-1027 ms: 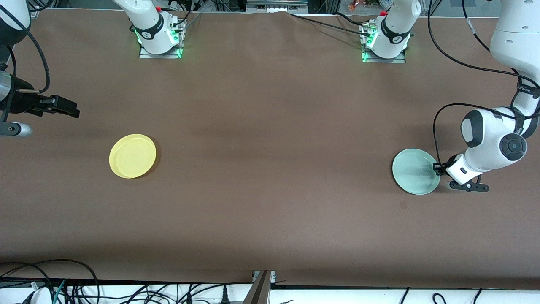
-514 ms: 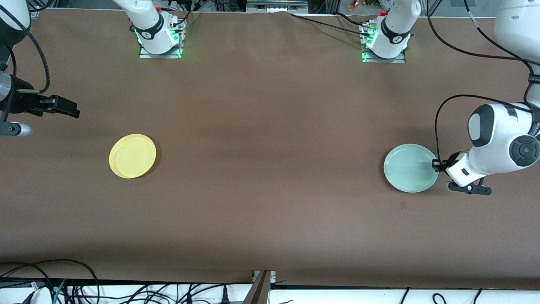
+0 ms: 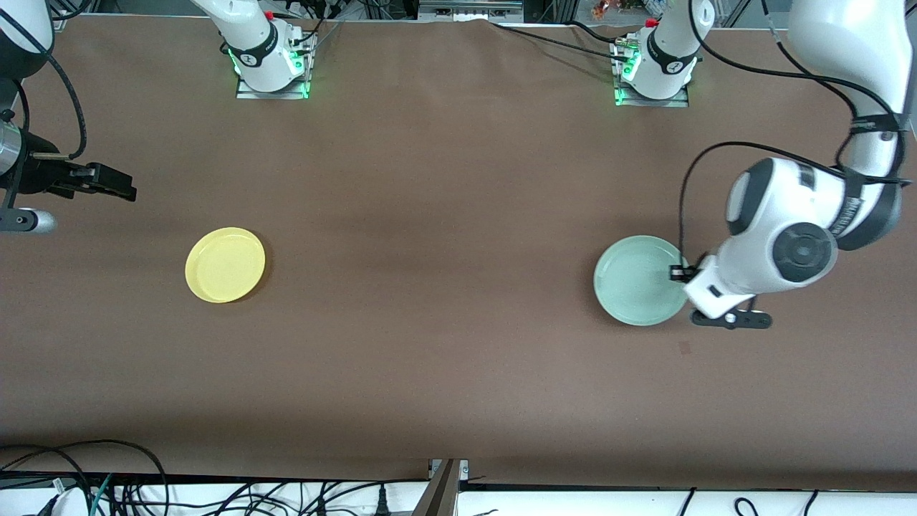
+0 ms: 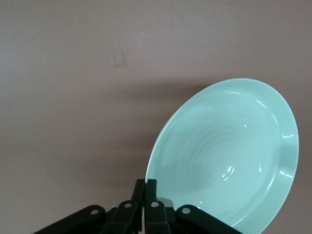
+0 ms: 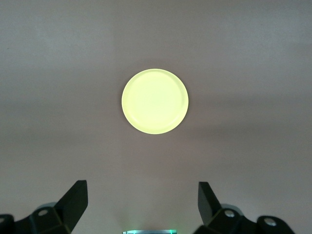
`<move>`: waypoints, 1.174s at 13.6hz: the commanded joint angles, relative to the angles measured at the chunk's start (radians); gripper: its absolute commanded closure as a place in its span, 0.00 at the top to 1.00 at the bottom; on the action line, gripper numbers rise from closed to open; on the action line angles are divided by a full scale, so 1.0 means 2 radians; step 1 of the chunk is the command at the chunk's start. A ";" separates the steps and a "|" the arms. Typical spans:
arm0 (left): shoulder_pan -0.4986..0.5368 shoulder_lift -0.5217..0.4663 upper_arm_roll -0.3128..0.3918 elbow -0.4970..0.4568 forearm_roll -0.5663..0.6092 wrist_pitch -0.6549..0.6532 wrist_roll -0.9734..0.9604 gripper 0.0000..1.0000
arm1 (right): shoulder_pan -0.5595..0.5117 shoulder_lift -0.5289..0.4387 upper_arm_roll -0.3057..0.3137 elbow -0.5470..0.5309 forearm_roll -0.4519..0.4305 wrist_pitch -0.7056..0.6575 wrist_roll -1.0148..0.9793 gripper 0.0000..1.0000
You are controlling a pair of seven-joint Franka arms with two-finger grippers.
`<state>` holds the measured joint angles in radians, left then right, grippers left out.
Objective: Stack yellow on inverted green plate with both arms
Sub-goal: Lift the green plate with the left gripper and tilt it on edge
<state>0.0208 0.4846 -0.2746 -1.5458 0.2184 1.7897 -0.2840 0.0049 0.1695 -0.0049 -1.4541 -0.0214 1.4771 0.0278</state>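
Clearly the left gripper is pinching the rim of the green plate at its edge toward the left arm's end of the table, so the plate reaches out from the fingers toward the middle, hollow side up and, I judge, tilted off the table. Well apart, the right gripper waits with fingers spread wide; the yellow plate lies flat on the table, toward the middle from it and nearer to the front camera.
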 commanded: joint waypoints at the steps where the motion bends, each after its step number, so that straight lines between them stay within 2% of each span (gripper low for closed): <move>1: -0.086 0.010 0.006 0.050 0.068 -0.051 -0.099 0.00 | -0.002 0.005 -0.001 0.008 0.011 -0.008 -0.002 1.00; 4: -0.170 0.021 0.012 0.056 0.125 -0.069 -0.194 0.00 | -0.003 0.006 -0.001 0.008 0.032 -0.006 -0.002 1.00; 9: -0.269 0.042 0.012 0.063 0.226 -0.069 -0.318 0.00 | -0.003 0.013 -0.001 0.008 0.025 -0.006 -0.003 1.00; 12: -0.332 0.080 0.031 0.083 0.308 -0.074 -0.338 0.00 | -0.015 0.026 -0.001 0.008 0.024 -0.004 -0.002 1.00; 14: -0.357 0.089 0.041 0.084 0.378 -0.073 -0.339 0.00 | -0.021 0.036 -0.001 0.008 0.021 -0.003 -0.003 1.00; 16: -0.358 0.095 0.041 0.094 0.392 -0.070 -0.340 0.00 | -0.024 0.043 -0.001 0.008 0.019 -0.003 -0.003 1.00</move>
<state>-0.6810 0.6481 -0.2106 -1.4199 0.9599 1.6710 -0.9700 -0.0323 0.2403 -0.0144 -1.4546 0.0238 1.4768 0.0272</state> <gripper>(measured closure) 0.965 0.000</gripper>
